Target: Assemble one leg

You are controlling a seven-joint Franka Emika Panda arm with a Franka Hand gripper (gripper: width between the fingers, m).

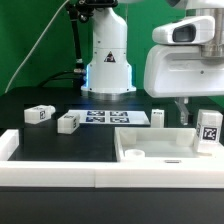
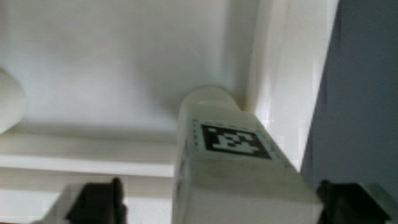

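A white leg (image 1: 208, 130) with a black-and-white tag stands upright at the right end of the large flat white square piece with a raised rim (image 1: 150, 152). In the wrist view the leg (image 2: 231, 150) lies between my two dark fingertips (image 2: 93, 200), with a gap on the left side only. My gripper (image 1: 200, 114) (image 2: 217, 205) is open around the leg's top and does not press on it. Three more legs lie on the table: two at the exterior view's left (image 1: 38, 114) (image 1: 68, 122) and one near the middle (image 1: 158, 117).
The marker board (image 1: 112, 118) lies flat in front of the arm's base (image 1: 108, 65). A white border wall (image 1: 60, 172) runs along the near edge of the black table. The wrist housing (image 1: 185, 65) hangs large above the square piece.
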